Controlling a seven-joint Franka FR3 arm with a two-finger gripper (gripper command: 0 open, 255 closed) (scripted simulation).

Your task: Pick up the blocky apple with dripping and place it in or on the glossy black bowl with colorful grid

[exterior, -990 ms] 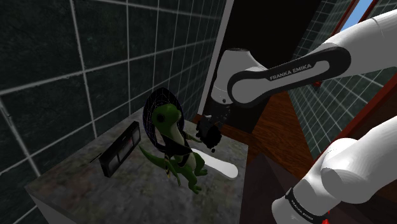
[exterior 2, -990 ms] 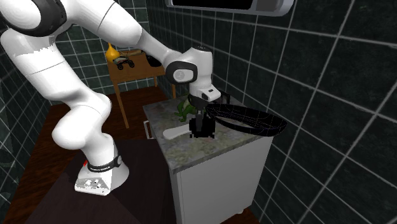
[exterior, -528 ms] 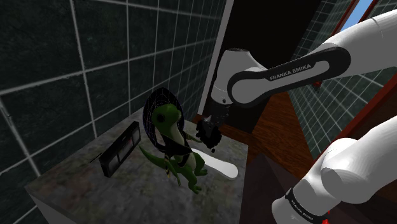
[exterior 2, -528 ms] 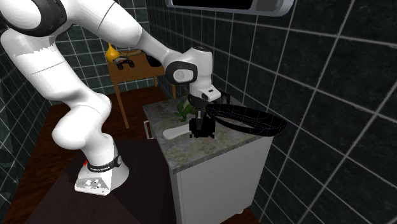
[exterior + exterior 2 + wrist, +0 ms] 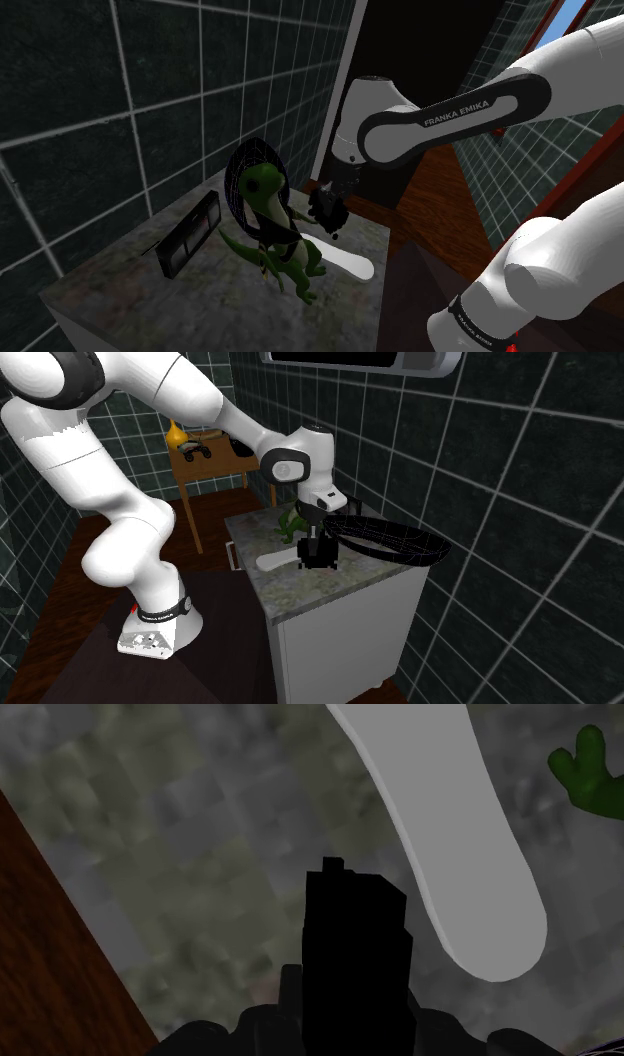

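Observation:
The blocky apple (image 5: 352,909) is drawn all black, with a small stem on top. My gripper (image 5: 328,212) is shut on it, just above the mottled grey counter (image 5: 140,295) near its edge. From the second exterior view the apple (image 5: 318,554) rests under the gripper (image 5: 318,548), on the stone top. The black bowl with thin coloured grid lines (image 5: 252,180) stands tilted on its rim behind a green lizard toy (image 5: 272,210). In the second exterior view the bowl (image 5: 390,542) lies just to the right of the gripper.
A white oblong thing (image 5: 450,834) lies on the counter beside the apple, with the lizard's foot (image 5: 588,774) past it. A small black box (image 5: 190,235) lies near the tiled wall. Brown floor (image 5: 50,944) shows beyond the counter's edge. A wooden side table (image 5: 205,460) stands further back.
The gripper and the black apple are still at the same height. The bowl, the lizard and the white thing stay where they were.

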